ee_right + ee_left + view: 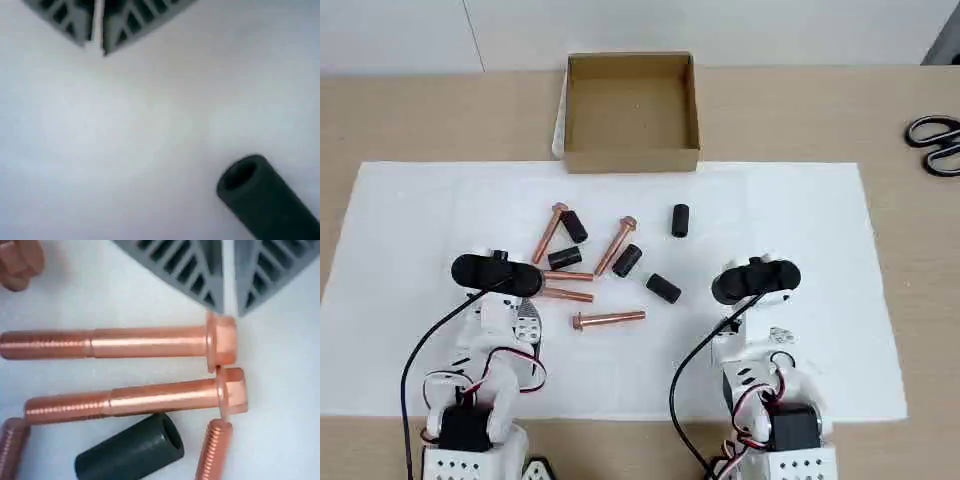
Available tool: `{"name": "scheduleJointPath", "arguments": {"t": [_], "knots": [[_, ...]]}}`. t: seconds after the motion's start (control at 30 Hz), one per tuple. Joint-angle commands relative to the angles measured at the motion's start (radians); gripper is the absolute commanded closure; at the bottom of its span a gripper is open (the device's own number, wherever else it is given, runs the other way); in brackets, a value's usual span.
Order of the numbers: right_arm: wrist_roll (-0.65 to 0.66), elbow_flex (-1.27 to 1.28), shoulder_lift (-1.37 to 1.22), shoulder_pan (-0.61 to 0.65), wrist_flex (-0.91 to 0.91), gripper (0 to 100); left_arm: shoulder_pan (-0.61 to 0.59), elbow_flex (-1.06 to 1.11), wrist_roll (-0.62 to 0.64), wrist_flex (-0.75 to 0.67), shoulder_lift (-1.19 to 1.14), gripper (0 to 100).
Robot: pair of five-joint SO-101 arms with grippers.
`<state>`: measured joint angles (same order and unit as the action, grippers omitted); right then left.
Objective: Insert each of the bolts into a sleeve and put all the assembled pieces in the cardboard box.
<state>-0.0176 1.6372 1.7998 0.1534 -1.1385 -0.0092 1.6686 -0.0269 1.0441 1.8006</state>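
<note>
Left fingers [185, 265] are pressed together just beside a bolt [150, 341]. Right fingers [140, 15], also together, hover near a sleeve [265, 200]. Both arms crouch at the desk's [420, 120] near edge, with the cardboard box [631, 158] well apart at the far side.

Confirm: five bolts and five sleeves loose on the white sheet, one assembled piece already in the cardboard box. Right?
Not quite. The cardboard box is empty: the high view shows only its bare floor, with no piece inside. The rest holds: five bolts and five sleeves lie loose on the white sheet.
</note>
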Motion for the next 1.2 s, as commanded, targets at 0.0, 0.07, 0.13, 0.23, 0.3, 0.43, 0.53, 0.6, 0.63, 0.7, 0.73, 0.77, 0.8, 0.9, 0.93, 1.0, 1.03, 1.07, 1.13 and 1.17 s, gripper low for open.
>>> {"name": "scheduleJointPath", "arguments": {"t": [0.0,0.07,0.13,0.23,0.3,0.43,0.53,0.6,0.63,0.7,0.73,0.77,0.8,0.9,0.93,1.0,1.03,1.07,1.13,1.17], "knots": [[0.009,-0.02,0.015,-0.004,-0.004,97.2,0.0,-0.033,-0.002,0.002,0.012,99],[0.009,-0.02,0.015,-0.004,-0.004,97.2,0.0,-0.033,-0.002,0.002,0.012,99],[0.009,-0.02,0.015,-0.004,-0.004,97.2,0.0,-0.033,-0.002,0.002,0.012,99],[0.009,-0.02,0.015,-0.004,-0.004,97.2,0.0,-0.033,-0.002,0.002,0.012,99],[0.009,-0.02,0.015,-0.004,-0.004,97.2,0.0,-0.033,-0.002,0.002,0.012,99],[0.009,-0.02,0.015,-0.004,-0.004,97.2,0.0,-0.033,-0.002,0.002,0.012,99],[0.009,-0.02,0.015,-0.004,-0.004,97.2,0.0,-0.033,-0.002,0.002,0.012,99],[0.009,-0.02,0.015,-0.004,-0.004,97.2,0.0,-0.033,-0.002,0.002,0.012,99],[0.009,-0.02,0.015,-0.004,-0.004,97.2,0.0,-0.033,-0.002,0.002,0.012,99],[0.009,-0.02,0.015,-0.004,-0.004,97.2,0.008,-0.033,-0.002,0.0,0.012,99],[0.009,-0.02,0.015,-0.004,-0.004,97.2,0.021,-0.033,-0.002,0.0,0.012,99],[0.009,-0.02,0.015,-0.004,-0.004,97.2,0.037,-0.033,-0.002,0.0,0.012,99],[0.009,-0.02,0.015,-0.004,-0.004,97.2,0.055,-0.033,-0.002,0.0,0.012,99],[0.009,-0.02,0.015,0.01,-0.002,97.2,0.101,-0.033,-0.002,0.0,0.012,99],[0.009,-0.018,0.015,0.012,-0.001,97.2,0.117,-0.033,-0.002,0.0,0.012,99],[0.008,-0.018,0.015,0.013,0.001,97.2,0.14,-0.033,-0.002,0.0,0.012,99],[0.005,-0.018,0.015,0.015,0.004,97.2,0.15,-0.033,-0.002,0.0,0.012,99],[0.005,-0.017,0.015,0.015,0.013,97.2,0.16,-0.033,-0.002,0.0,0.012,99],[0.005,-0.014,0.015,0.015,0.027,97.2,0.186,-0.033,-0.002,-0.003,0.012,99],[0.005,-0.014,0.015,0.015,0.027,97.3,0.19,-0.031,-0.003,-0.008,0.012,99]]}}
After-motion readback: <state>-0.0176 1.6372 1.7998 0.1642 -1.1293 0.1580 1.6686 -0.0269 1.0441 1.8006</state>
